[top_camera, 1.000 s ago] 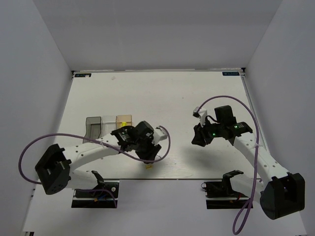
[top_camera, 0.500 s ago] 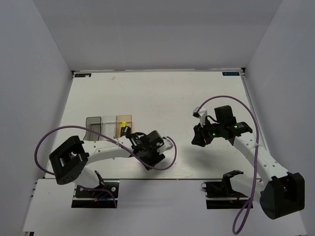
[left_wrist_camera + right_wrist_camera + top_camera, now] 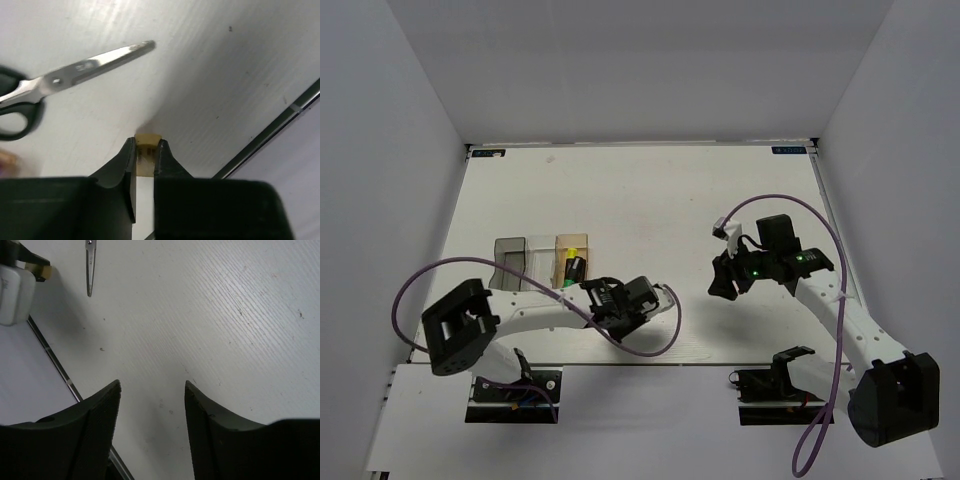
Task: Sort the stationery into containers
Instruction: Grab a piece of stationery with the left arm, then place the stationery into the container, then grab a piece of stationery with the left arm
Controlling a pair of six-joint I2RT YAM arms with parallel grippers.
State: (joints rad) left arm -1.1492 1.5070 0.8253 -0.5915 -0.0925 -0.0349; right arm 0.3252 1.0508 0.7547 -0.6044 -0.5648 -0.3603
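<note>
**Beige block pinched low at the table, short of the amber tray**

Grip comes first here. The left gripper (image 3: 146, 145) is closed narrowly on a small beige block (image 3: 145, 156), one finger pressed to each side of it. The block sits right at the fingertips and down at the table (image 3: 650, 200), which suggests a pick just secured rather than a carry under way. Such a shallow hold suits a piece this tiny, but it leaves little margin if the block twists.

From above, that gripper lies near the amber tray (image 3: 572, 262), a little to its right and closer to the arm bases. The amber tray already holds highlighters (image 3: 572, 262), one showing a yellow end. The clear tray (image 3: 540, 258) and dark grey tray (image 3: 510, 262) stand in a row on the amber tray's left.

The scissors (image 3: 75, 75) lie shut on the table just beside the held block, not yet sorted.

The right gripper (image 3: 152, 390) hangs well to the right of the amber tray, its fingers spread wide with nothing between them. It looks parked out of the left arm's way.

Next, I judge, comes a lift and a short carry to whichever tray takes blocks.
</note>
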